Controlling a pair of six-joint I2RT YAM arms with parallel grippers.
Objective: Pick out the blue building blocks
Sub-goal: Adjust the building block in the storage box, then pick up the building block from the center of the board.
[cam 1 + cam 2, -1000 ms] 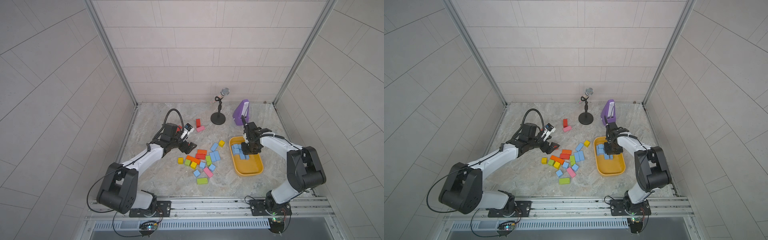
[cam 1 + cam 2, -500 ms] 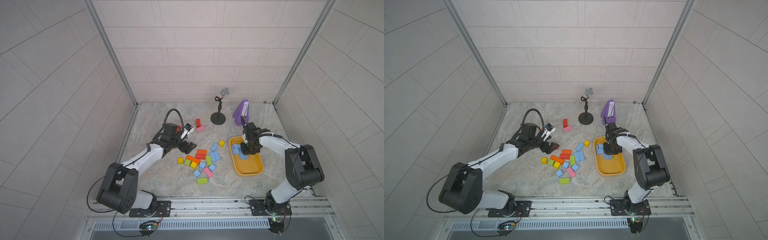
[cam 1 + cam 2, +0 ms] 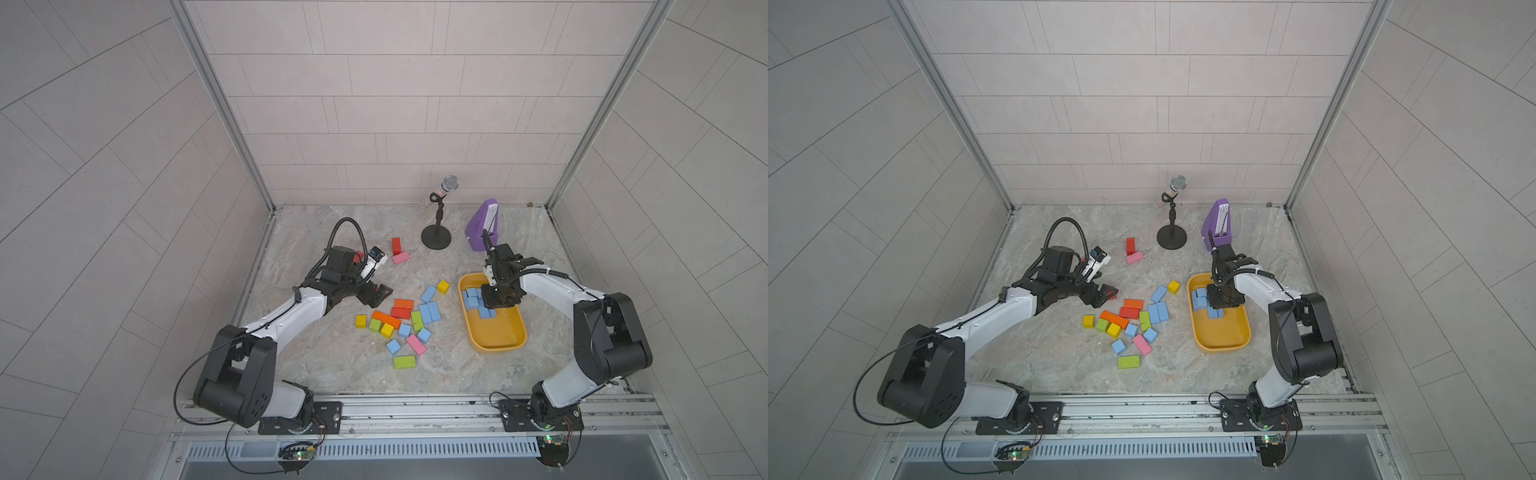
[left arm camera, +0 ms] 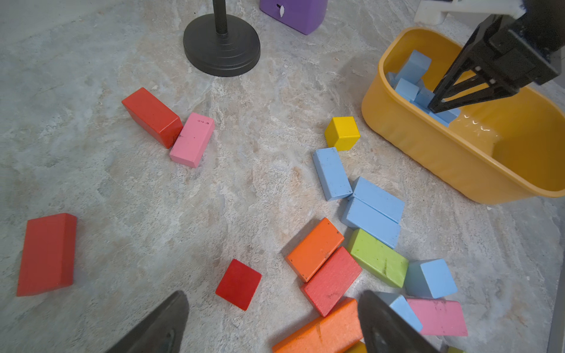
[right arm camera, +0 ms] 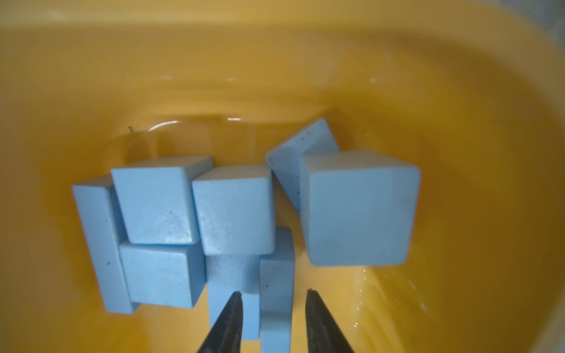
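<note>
Your left gripper was spread wide open with nothing in it, down low by the marble table. In the left wrist view a small red cube sat on the table between its jaws. Just right of that was the mixed pile, and I counted six of the blue building blocks loose in it: three bricks and three cubes. The rest of the blue ones were bunched up at the far end of the yellow tub. Your right gripper was down inside that tub, jaws only a little apart, straddling a narrow blue brick. From the right wrist view it didn't look like it was pinching it.
</note>
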